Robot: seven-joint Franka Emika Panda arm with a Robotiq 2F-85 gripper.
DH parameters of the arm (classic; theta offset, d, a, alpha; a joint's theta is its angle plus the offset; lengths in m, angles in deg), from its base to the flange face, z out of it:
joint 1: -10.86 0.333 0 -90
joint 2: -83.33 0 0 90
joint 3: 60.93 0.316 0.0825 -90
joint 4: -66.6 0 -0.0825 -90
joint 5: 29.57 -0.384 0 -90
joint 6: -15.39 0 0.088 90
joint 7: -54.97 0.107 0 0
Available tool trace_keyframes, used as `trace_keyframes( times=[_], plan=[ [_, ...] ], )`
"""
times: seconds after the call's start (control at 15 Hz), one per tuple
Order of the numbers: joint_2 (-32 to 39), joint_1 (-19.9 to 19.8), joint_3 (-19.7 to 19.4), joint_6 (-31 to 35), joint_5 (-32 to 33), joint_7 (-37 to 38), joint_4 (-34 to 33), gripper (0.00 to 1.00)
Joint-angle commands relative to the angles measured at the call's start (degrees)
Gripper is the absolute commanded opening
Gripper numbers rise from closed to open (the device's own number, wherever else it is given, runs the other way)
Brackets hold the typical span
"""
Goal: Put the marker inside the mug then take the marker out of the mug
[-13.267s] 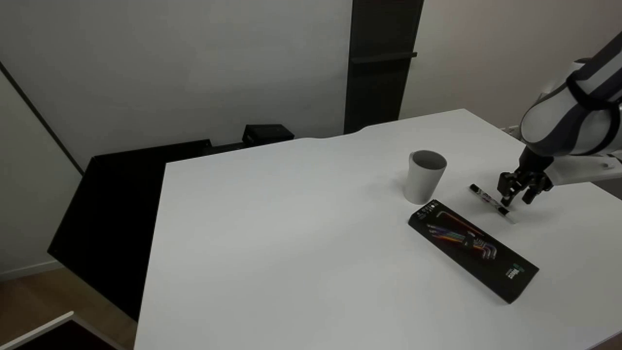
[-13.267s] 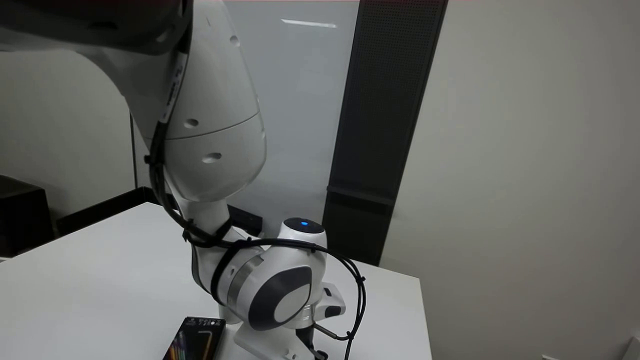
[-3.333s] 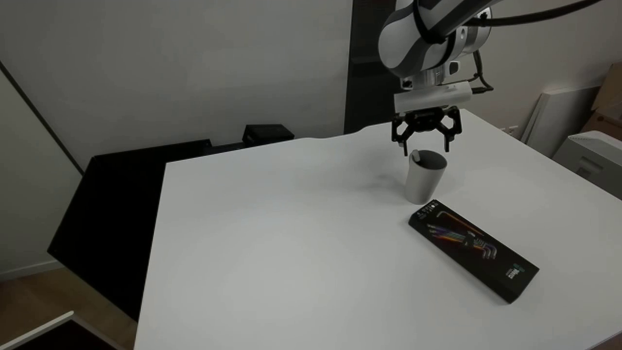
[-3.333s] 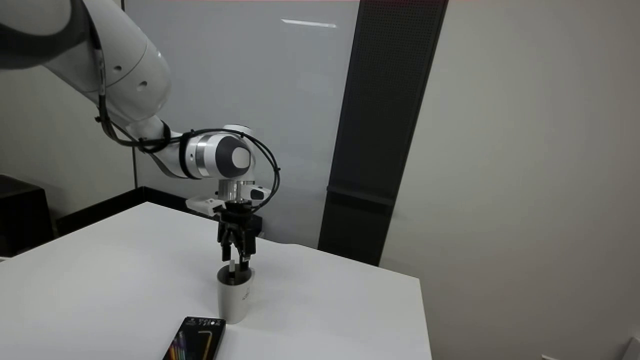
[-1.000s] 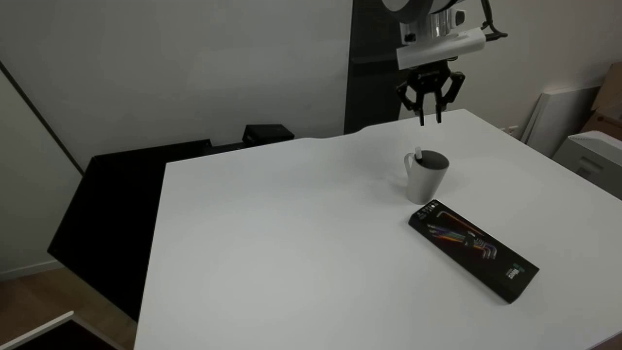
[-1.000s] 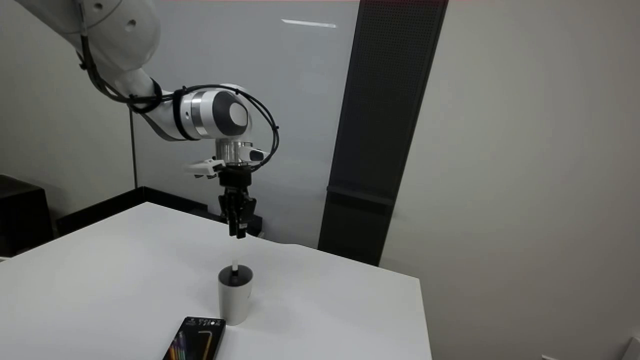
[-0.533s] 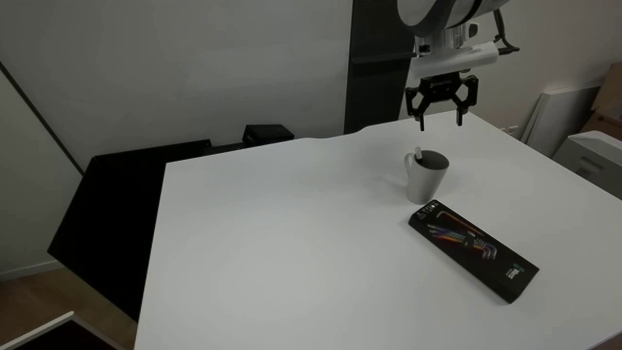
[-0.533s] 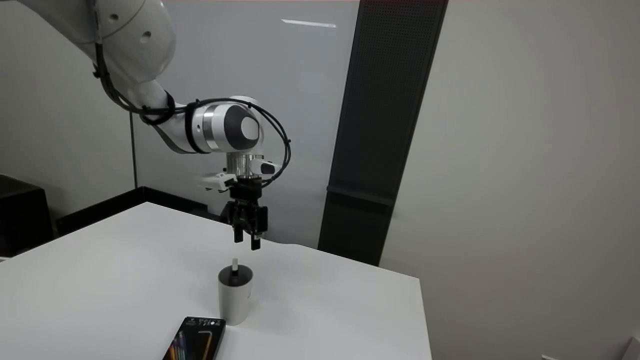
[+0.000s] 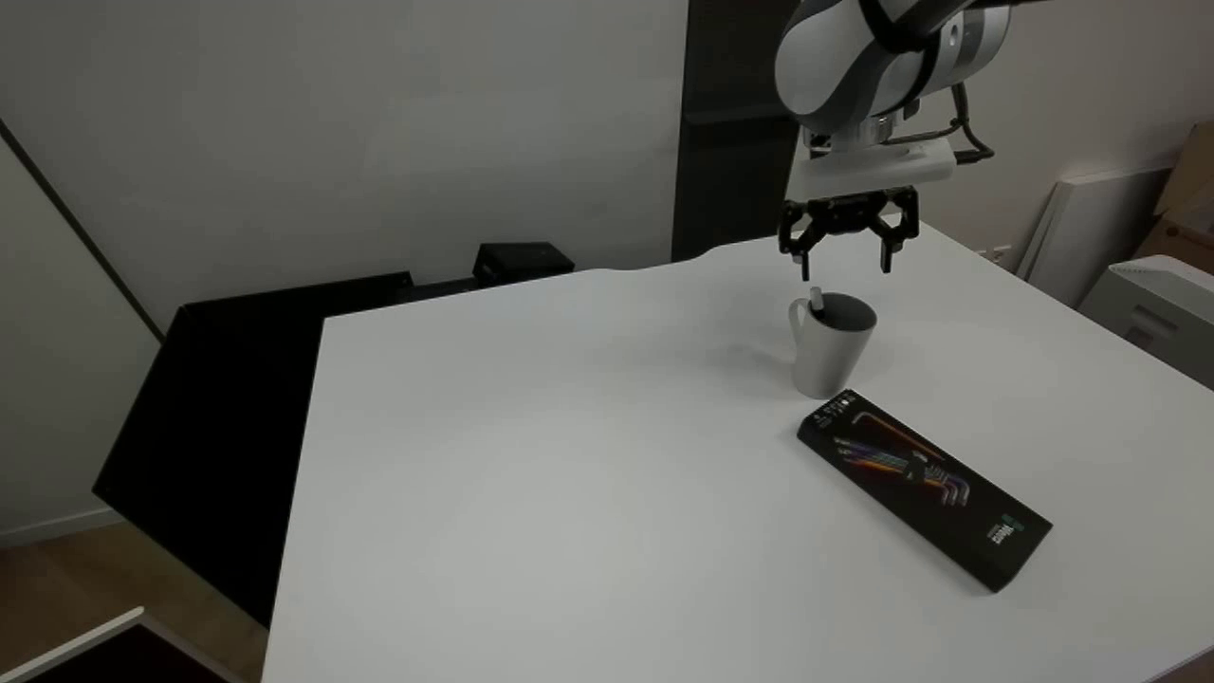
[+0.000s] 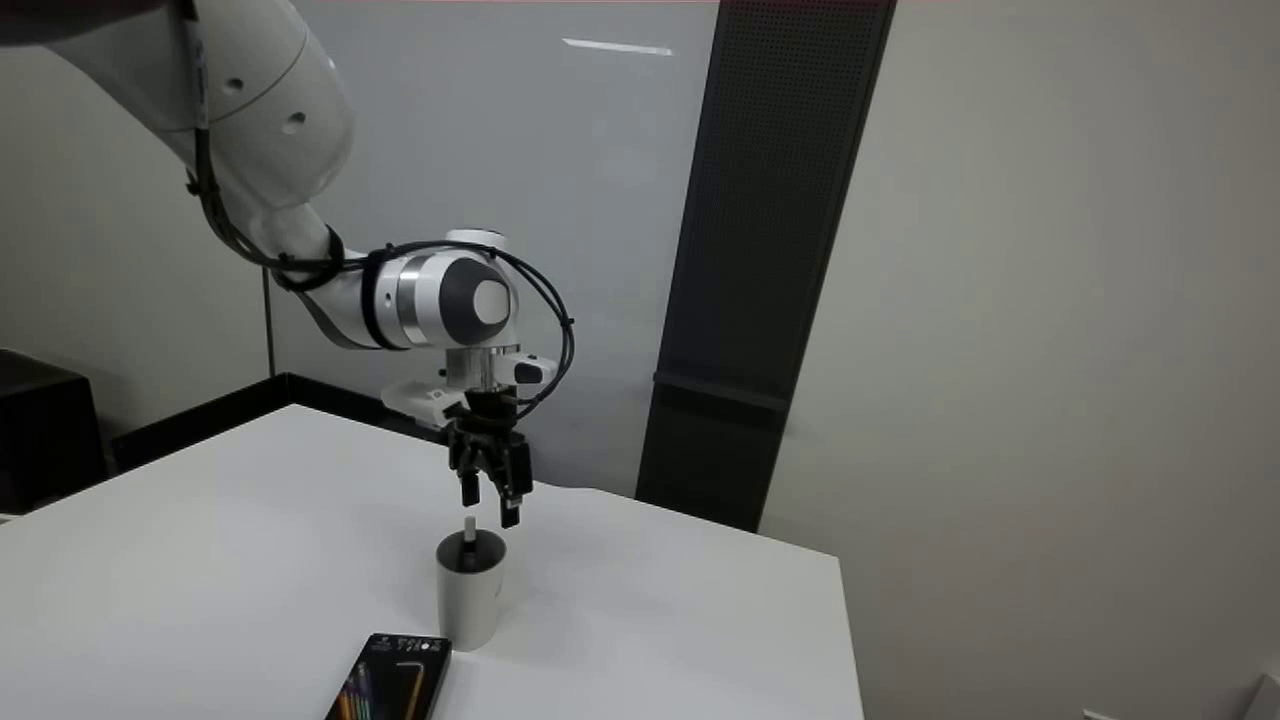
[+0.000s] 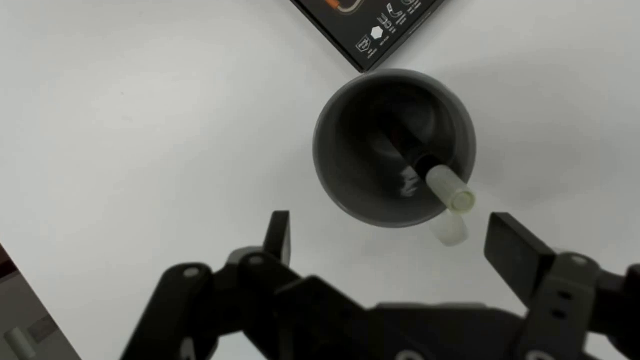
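Observation:
The grey mug [image 9: 827, 362] stands upright on the table, its dark inside visible from above in the wrist view. Inside it leans the marker [image 11: 447, 186], its white end poking past the rim beside the handle [image 11: 451, 231]; its black part goes down into the mug. That white end also shows in both exterior views. My gripper [image 9: 846, 271] hangs just above the mug with its jaws wide apart and nothing held. In the wrist view the marker's tip lies between the two fingers [image 11: 515, 250], nearer the right-hand one, and neither finger touches it.
A flat black case [image 9: 925, 489] with coloured print lies close beside the mug, one corner towards it. The white table [image 9: 569, 474] ends behind the mug at its far edge [image 9: 654, 267]. A dark box [image 9: 522, 261] stands beyond that edge.
Thirteen seconds ago the marker lay on the table; now it is in the mug. Over the last second my gripper has opened wide and come down towards the mug, which has stayed still.

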State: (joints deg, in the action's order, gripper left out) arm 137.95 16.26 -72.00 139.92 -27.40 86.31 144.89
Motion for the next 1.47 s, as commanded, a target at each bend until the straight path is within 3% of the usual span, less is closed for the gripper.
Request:
trace_keyframes(
  times=[0.0, 0.13, 0.2, 0.33, 0.93, 1.0, 1.07, 1.2, 1.4],
  plan=[
    [-0.22, 0.14, 0.44, 1.37, -0.11, 0.55, 1.34, 1.00],
    [0.05, 0.33, 0.43, 1.51, -0.09, 0.54, 1.33, 1.00],
    [0.09, 0.40, 0.42, 1.62, -0.06, 0.50, 1.40, 0.75],
    [0.17, 0.53, 0.38, 1.68, -0.01, 0.54, 1.52, 0.68],
    [0.02, 0.53, 0.35, 1.45, -0.08, 0.49, 1.87, 0.12],
    [-0.02, 0.56, 0.30, 1.46, -0.06, 0.58, 1.88, 0.23],
    [-0.03, 0.53, 0.34, 1.48, -0.06, 0.47, 1.88, 0.50],
    [0.04, 0.50, 0.40, 1.68, 0.12, -0.03, 1.86, 0.50],
    [0.03, 0.64, 0.01, 2.36, 0.59, -0.01, 1.97, 0.67]
  ],
)
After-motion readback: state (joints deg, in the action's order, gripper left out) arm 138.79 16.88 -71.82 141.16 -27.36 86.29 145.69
